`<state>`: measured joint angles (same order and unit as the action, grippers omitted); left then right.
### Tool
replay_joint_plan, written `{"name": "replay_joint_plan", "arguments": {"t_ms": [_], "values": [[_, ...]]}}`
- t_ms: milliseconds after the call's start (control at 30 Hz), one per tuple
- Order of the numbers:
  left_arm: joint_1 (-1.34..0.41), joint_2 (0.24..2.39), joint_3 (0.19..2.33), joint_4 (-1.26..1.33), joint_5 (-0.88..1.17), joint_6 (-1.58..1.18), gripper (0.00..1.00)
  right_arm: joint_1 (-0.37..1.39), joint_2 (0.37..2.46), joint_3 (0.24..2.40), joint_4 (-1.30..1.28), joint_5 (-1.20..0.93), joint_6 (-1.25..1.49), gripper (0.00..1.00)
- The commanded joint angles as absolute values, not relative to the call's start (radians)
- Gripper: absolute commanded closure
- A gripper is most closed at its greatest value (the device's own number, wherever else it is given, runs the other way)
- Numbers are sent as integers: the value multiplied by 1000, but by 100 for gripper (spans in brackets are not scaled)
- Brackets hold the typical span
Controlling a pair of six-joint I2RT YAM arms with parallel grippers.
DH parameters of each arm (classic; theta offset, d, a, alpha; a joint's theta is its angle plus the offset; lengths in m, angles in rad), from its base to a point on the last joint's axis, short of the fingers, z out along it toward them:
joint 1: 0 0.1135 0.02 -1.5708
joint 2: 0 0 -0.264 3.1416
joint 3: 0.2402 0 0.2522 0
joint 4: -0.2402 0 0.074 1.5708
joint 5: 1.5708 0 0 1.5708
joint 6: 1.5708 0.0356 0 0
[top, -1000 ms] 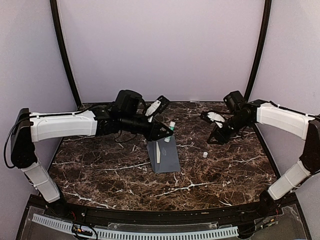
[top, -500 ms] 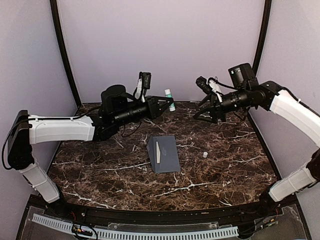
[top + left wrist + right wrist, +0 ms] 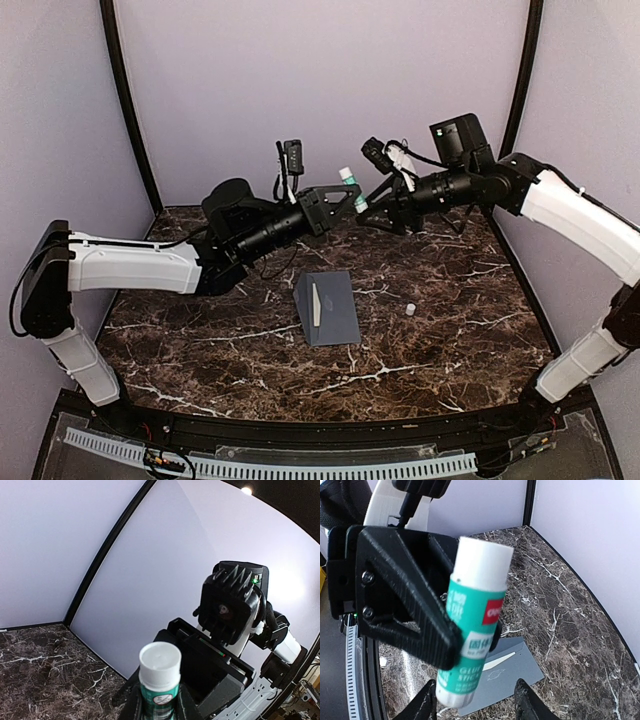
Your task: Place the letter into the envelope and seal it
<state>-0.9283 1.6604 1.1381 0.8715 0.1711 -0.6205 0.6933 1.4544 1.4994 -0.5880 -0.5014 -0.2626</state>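
The grey-blue envelope (image 3: 329,309) lies flat on the marble table, and it also shows in the right wrist view (image 3: 517,672). A cream sliver of the letter (image 3: 315,303) shows at its flap, also seen in the right wrist view (image 3: 501,660). My left gripper (image 3: 350,198) is raised above the table's back and shut on a teal and white glue stick (image 3: 348,186). The glue stick also shows in the left wrist view (image 3: 160,680) and the right wrist view (image 3: 475,630). My right gripper (image 3: 372,216) is open, its fingertips (image 3: 427,702) standing either side of the stick's lower end.
A small white cap-like piece (image 3: 410,310) lies on the table right of the envelope. Lilac walls with black corner posts (image 3: 132,110) enclose the back and sides. The two arms nearly meet above the table's back.
Both arms rose from the table and closed in on each other. The left gripper lifted the glue stick up and right. The right gripper swung left to it.
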Motion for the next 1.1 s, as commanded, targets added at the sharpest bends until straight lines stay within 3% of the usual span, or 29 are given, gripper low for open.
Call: {"name": "replay_joint_plan", "arguments": {"t_ms": [0, 100, 300, 433, 533, 600, 1067], "values": [[-938, 1660, 1156, 934, 170, -636, 100, 720, 1475, 1556, -546, -487, -226, 54], [-940, 1661, 1156, 933, 172, -637, 100, 725, 1480, 1561, -542, -499, -223, 58], [-941, 1661, 1149, 935, 173, -633, 100, 725, 1482, 1552, -541, -519, -209, 83], [-942, 1666, 1150, 931, 169, -627, 91, 726, 1477, 1546, -541, -541, -202, 97], [-943, 1672, 1154, 934, 165, -627, 72, 726, 1476, 1547, -541, -563, -201, 100], [-943, 1678, 1159, 937, 164, -626, 68, 725, 1479, 1548, -540, -570, -193, 100], [-942, 1682, 1152, 1000, 164, -618, 76, 725, 1482, 1540, -537, -571, -173, 100]]}}
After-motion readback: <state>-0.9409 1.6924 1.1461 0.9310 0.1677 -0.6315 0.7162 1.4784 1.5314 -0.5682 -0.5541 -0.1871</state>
